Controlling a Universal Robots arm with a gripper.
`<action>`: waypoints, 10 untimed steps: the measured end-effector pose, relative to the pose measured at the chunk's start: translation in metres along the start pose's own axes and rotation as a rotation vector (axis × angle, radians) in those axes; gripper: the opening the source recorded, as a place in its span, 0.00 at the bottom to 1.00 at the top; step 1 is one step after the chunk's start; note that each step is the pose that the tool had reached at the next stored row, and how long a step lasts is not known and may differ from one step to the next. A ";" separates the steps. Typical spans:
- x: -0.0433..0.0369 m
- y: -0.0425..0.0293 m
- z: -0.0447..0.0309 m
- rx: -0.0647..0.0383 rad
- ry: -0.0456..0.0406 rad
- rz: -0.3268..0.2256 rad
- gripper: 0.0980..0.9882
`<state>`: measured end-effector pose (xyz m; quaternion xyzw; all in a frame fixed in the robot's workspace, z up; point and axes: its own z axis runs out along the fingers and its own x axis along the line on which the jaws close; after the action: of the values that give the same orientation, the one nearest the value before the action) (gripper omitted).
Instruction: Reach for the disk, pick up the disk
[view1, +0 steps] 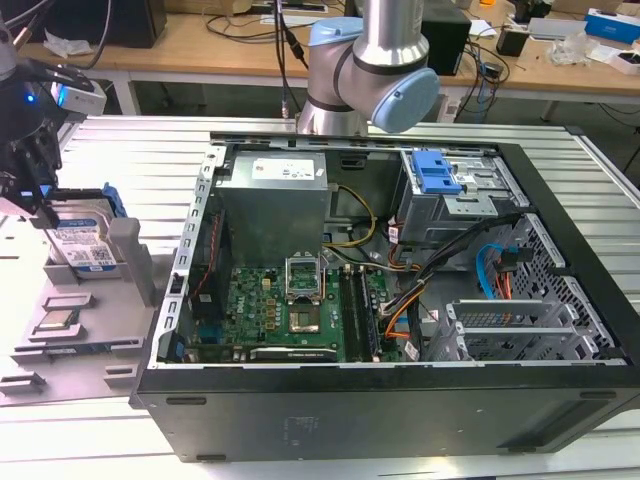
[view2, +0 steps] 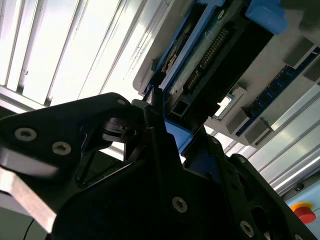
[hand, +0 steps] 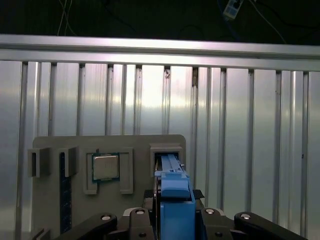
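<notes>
Disk (view1: 85, 245) snug between both fingers (view2: 157, 117)

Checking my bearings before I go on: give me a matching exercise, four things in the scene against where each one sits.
Things: 1 disk; 2 CPU chip; 3 blue latch; 4 gripper.
Places: A inside the open computer case; B flat in a square recess of the grey holder; C at the disk's upper edge; D on edge in the grey holder's slot.
Pairs: 1-D; 2-B; 3-A; 4-C.
</notes>
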<state>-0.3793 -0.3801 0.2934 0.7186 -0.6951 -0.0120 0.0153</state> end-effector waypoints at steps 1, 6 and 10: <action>0.0000 0.0000 0.0000 0.000 0.0000 0.000 0.30; 0.0000 0.0001 -0.0008 0.000 0.0000 0.000 0.30; -0.0002 -0.0001 -0.0063 0.000 0.0000 0.000 0.30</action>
<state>-0.3790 -0.3799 0.2997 0.7186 -0.6951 -0.0120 0.0153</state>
